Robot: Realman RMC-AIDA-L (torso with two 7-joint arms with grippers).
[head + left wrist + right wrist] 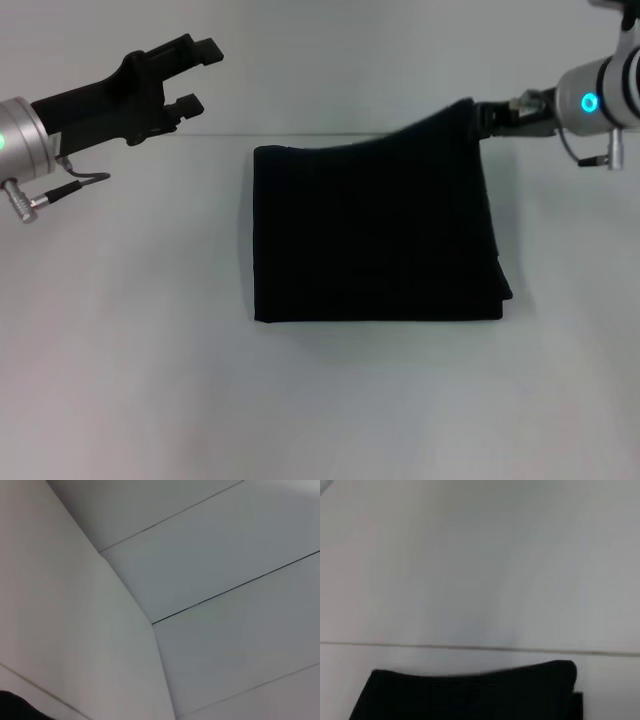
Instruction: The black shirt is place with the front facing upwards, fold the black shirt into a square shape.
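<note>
The black shirt (372,235) lies folded into a near-square block on the white table (120,380); no print or label shows. Its far right corner is pulled up off the table to my right gripper (484,115), which is shut on that corner at the shirt's far right edge. The right wrist view shows the shirt's (470,695) lifted edge. My left gripper (199,75) is open and empty, held in the air to the far left of the shirt, well apart from it.
A seam in the white table runs as a thin line (220,135) behind the shirt, with more table top (350,60) beyond. The left wrist view shows pale wall panels (225,555) and a dark shape in its lower left corner.
</note>
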